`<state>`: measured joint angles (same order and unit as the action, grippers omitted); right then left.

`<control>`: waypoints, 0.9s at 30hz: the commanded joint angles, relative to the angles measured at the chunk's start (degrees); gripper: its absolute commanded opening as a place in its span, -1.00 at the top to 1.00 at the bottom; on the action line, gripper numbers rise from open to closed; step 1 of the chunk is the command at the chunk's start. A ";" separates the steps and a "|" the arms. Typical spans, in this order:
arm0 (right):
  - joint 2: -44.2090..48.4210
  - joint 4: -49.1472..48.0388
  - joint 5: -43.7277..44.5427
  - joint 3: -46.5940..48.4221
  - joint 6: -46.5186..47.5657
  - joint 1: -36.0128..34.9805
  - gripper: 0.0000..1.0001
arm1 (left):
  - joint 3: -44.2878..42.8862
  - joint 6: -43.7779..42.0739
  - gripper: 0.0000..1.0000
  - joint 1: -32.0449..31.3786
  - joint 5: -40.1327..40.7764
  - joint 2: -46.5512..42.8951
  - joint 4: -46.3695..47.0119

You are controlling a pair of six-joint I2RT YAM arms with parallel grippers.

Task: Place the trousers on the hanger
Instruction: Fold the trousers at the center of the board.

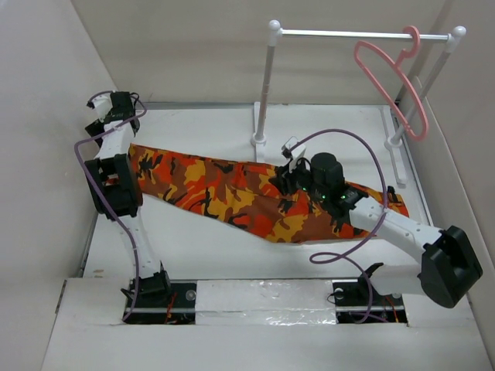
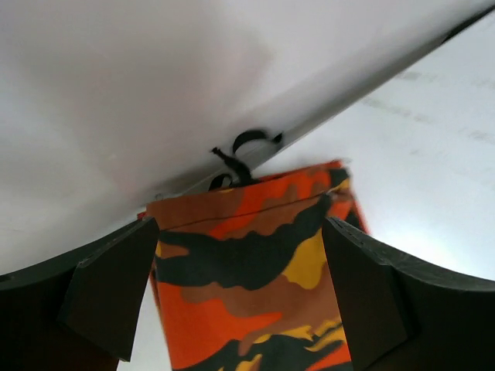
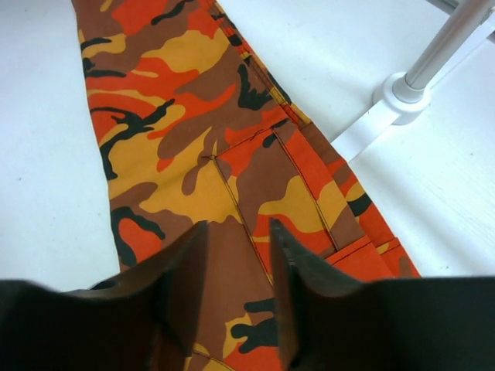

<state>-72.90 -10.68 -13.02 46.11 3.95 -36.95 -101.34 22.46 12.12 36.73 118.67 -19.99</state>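
Over trousers [image 1: 224, 189], left gripper [image 2: 240, 286] spread wide, right gripper [image 3: 240, 232] partly open, not pinching them.

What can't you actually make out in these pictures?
Right wrist view: the part of the trousers behind the right gripper; its fingers hide it.
Top view: the trousers' right end, covered by the right arm.
Left wrist view: the trousers are cut off by the bottom edge.
Wrist views: the hanger is out of frame.

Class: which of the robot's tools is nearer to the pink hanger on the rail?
Right. The right tool sits over the trousers mid-table, below-left of the hanger. The left tool is at the trousers' far end by the left wall, much farther away.
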 commanded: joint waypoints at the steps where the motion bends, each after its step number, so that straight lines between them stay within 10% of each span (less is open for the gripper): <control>1: 0.92 -0.31 1.24 2.06 0.45 -0.32 0.06 | -1.58 -2.86 -0.74 0.36 2.73 -0.37 -1.99; 5: 1.53 1.18 2.37 2.23 0.80 -0.84 0.00 | -1.41 -1.54 -0.71 -0.16 3.43 -2.73 -3.30; 9: 4.52 1.98 10.19 -0.57 -1.64 0.90 1.00 | 10.15 1.18 -0.42 -3.41 -0.15 -11.25 0.81; 14: 10.58 2.41 10.02 -8.64 -9.12 11.18 1.00 | 20.39 3.46 0.96 -17.25 -12.71 -22.94 10.15; 24: 33.77 13.72 16.95 -23.51 -21.25 44.66 1.00 | 49.89 16.03 1.00 -48.37 -21.36 -43.17 31.31; 27: 34.93 18.57 21.53 -23.96 -20.82 53.01 0.16 | 50.71 16.74 1.00 -56.04 -14.52 -42.21 29.49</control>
<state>-38.89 2.04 2.68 22.63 -15.09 11.33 -51.96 35.75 -39.59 18.04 75.92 4.43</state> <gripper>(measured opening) 0.373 0.003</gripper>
